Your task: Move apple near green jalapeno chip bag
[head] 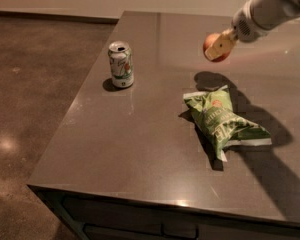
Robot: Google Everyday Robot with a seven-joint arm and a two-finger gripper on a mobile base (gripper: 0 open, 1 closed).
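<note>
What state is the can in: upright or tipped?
Upright: the can stands on its base on the table, rim up. The gripper, shut on the apple, hangs beyond the bag.

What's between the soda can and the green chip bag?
Nothing: in the camera view, only bare tabletop separates the soda can from the green chip bag. The tool holds the apple in the air beyond the bag.

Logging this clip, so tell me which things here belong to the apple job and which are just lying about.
Job: apple, held above the table in the gripper; chip bag, lying on the table.
Lying about: can, upright near the table's left edge.
</note>
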